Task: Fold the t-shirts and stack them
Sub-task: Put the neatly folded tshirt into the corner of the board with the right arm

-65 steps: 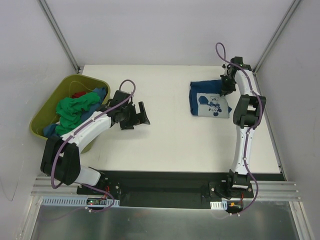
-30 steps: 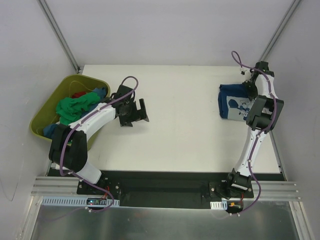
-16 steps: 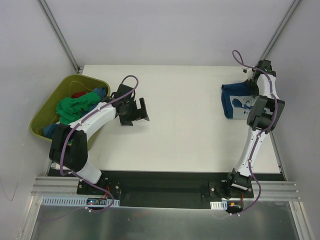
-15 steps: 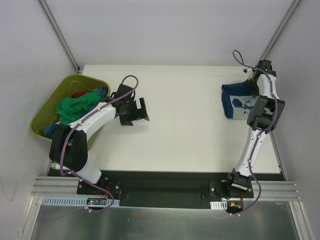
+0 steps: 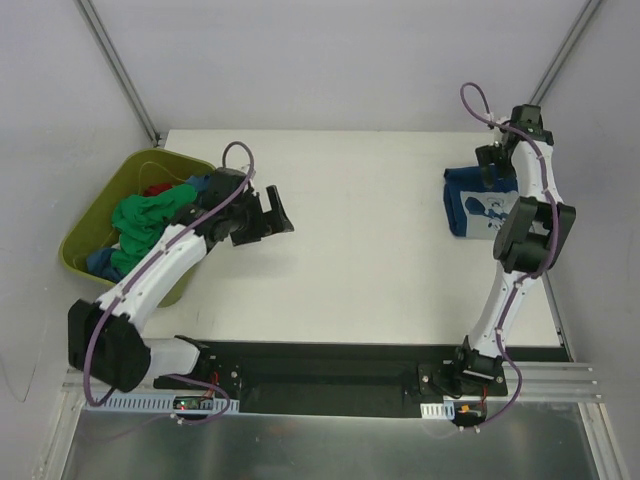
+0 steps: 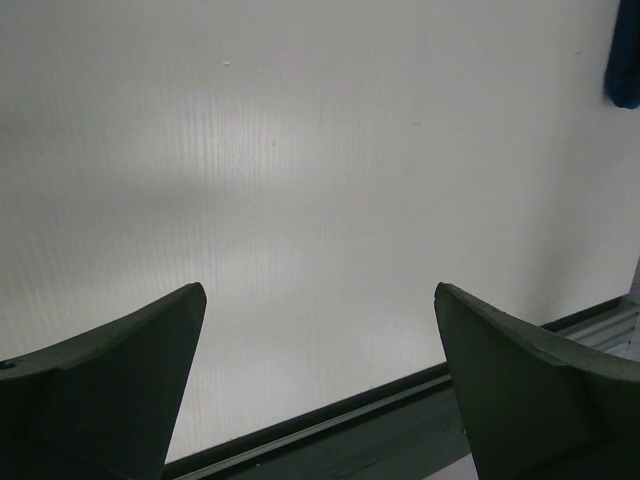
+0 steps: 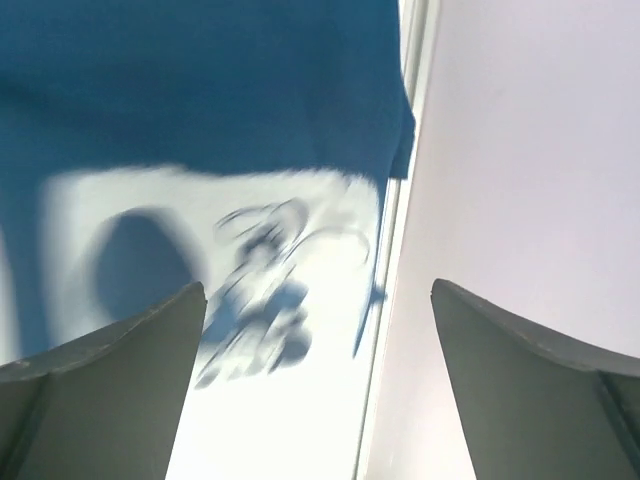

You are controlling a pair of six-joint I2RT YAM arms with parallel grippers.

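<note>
Just let go with the right gripper (image 7: 318, 295): pinched shut a second ago, spread wide now, nothing held. Hanging close over the navy t-shirt (image 5: 466, 200), seemingly apart from the cloth, though the wrist view is too blurred to be sure. Shifted over the last two seconds from further in to the far right corner of the worktop (image 5: 370, 270), close against the right edge. Lying there now folded, pale Mickey print facing up. Judged as placed: first piece of the stack set down, fold looking fairly square from above.

On the other side, nudged a little toward the olive tub (image 5: 92, 215) at the far left corner with the left gripper (image 6: 320, 292). Spread wide and empty, looking down on bare worktop just beside the tub's right rim. Inside the tub, heaped and unfolded: a bright green t-shirt (image 5: 145, 218) on top, a blue t-shirt (image 5: 200, 186) and a scrap of a red t-shirt (image 5: 155, 188) behind.

For the task: one shirt done, several left. Next, probably, reaching into the tub for the green one, spreading it mid-worktop, folding it, then setting it onto the navy one. Worth lifting the right arm straight off the stack, so as not to snag the cloth.
</note>
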